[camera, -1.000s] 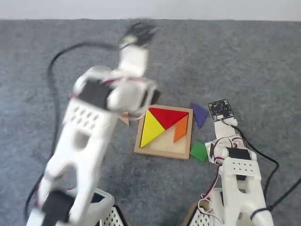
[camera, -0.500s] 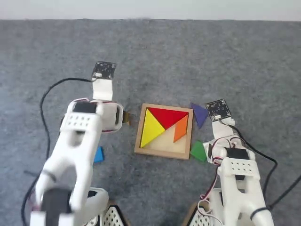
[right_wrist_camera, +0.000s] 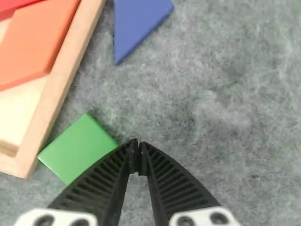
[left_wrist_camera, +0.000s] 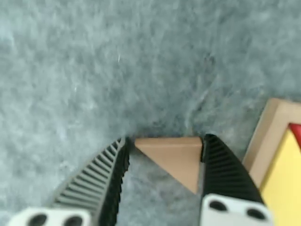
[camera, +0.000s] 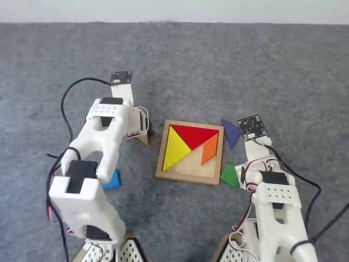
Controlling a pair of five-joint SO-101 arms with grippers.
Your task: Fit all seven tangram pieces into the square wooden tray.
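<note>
**Here: tan triangle at pick-up, tray part filled**

Tan triangle (left_wrist_camera: 174, 157): lay flat on the grey carpet (camera: 272, 65), left of centre in the high view, just beside the tray's left rim.

Left gripper (left_wrist_camera: 166, 141): stood spread astride that triangle. One finger touched a corner and the other sat just beside the opposite corner. Nothing was lifted.

Step judged: grasp of this piece. The next move called for closing on it, lifting, and turning it to suit the bare pale floor along the tray's lower edge.

Square wooden tray (camera: 188, 180): centre of frame. It held a red triangle (camera: 193, 135), a yellow triangle (camera: 175, 148) and an orange parallelogram (camera: 210, 148), so three of seven pieces were seated.

Outside the tray:
- Purple triangle (camera: 231, 132), off the upper right corner.
- Green square (camera: 230, 174), at the lower right corner.
- Blue piece (camera: 113, 180), at lower left.

Right gripper (right_wrist_camera: 135, 143): clenched on nothing, over carpet beside the green square.
</note>
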